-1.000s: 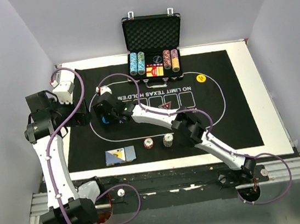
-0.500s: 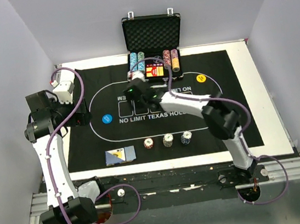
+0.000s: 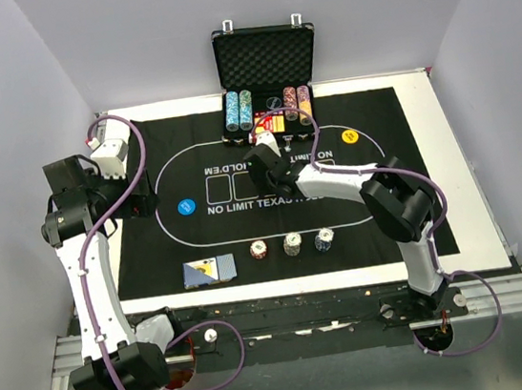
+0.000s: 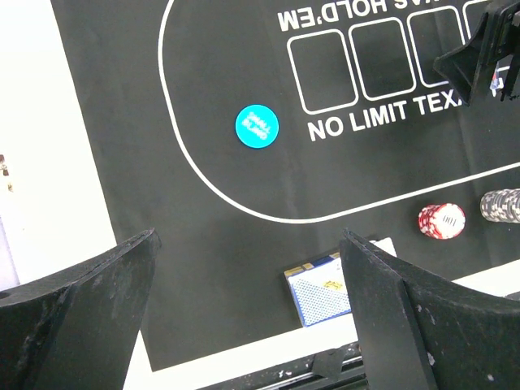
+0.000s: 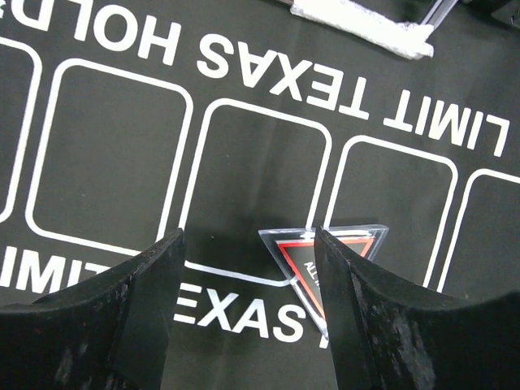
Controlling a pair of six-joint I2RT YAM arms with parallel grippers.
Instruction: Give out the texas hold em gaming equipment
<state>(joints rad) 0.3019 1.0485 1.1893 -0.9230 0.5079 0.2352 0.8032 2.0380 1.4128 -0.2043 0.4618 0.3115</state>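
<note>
Right jaws wide, low over mat [image 5: 106, 162]. Red triangular marker [image 5: 294, 258] flat between them, partly hidden behind one finger; contact unclear. Left jaws wide, raised. Blue button [image 4: 257, 126] ahead, blue-backed cards [image 4: 323, 288] beneath gap.

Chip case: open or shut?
Open. The case lid stands upright with its foam lining facing the top camera, and the chip rows lie exposed in the base.

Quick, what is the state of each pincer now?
Left pincer: open, holding nothing.
Right pincer: open over the red triangular marker, not gripping it.
</note>
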